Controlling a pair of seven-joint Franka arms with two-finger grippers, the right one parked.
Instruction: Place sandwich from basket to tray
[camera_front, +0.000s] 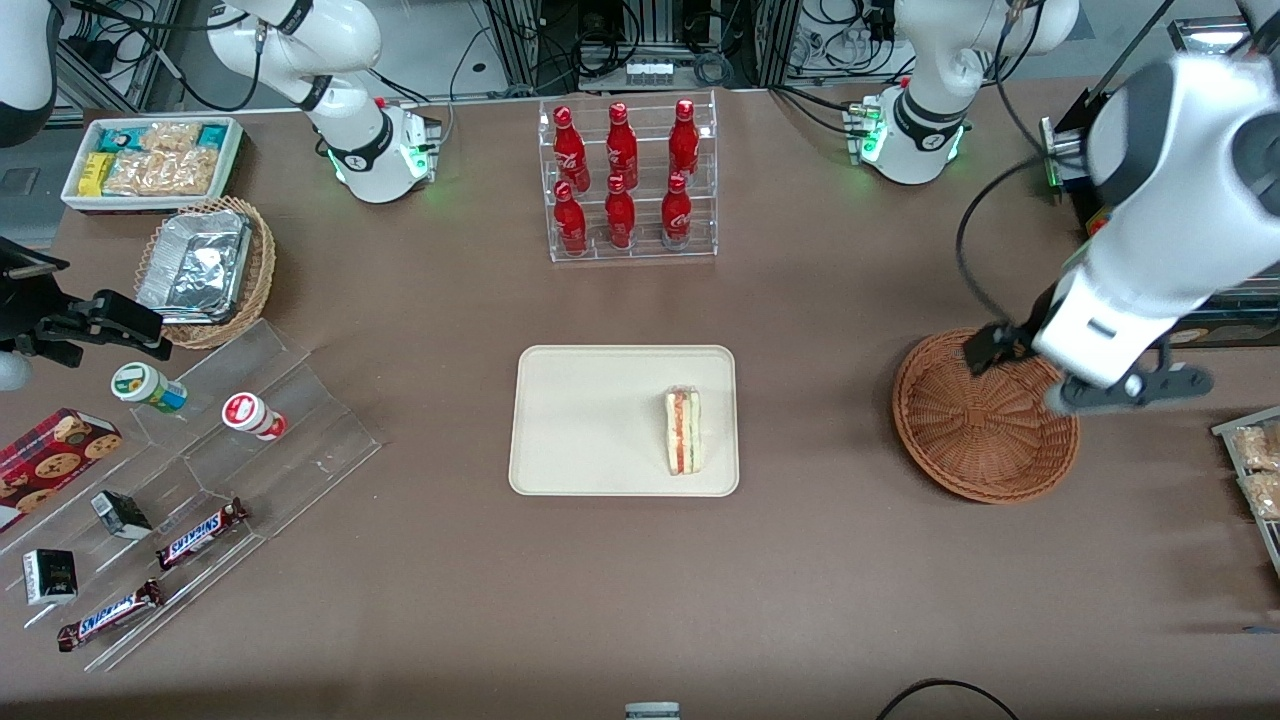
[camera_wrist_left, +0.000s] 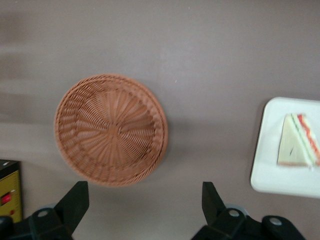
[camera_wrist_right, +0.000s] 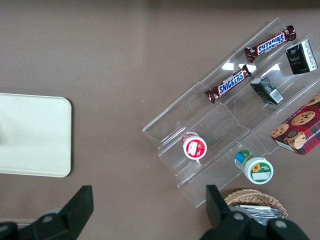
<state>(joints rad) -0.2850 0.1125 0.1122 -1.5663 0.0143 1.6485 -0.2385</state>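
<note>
Gripper (camera_wrist_left: 142, 202) hangs released, fingers spread, above the basket (camera_front: 985, 418) at frame right; sandwich (camera_front: 685, 431) lies on the tray (camera_front: 590, 420).

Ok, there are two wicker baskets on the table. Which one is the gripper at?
The reddish-brown basket, empty, toward the working arm's end. The open gripper hangs above it. The other, lighter tan basket holds foil containers at the parked arm's end.

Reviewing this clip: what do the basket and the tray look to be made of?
The basket looks like woven wicker, reddish-brown, with visible radial strands and a braided rim. The tray looks like smooth matte cream plastic or pulp; its plain surface leaves that open. It holds the sandwich. The open claw hangs above the basket.
</note>
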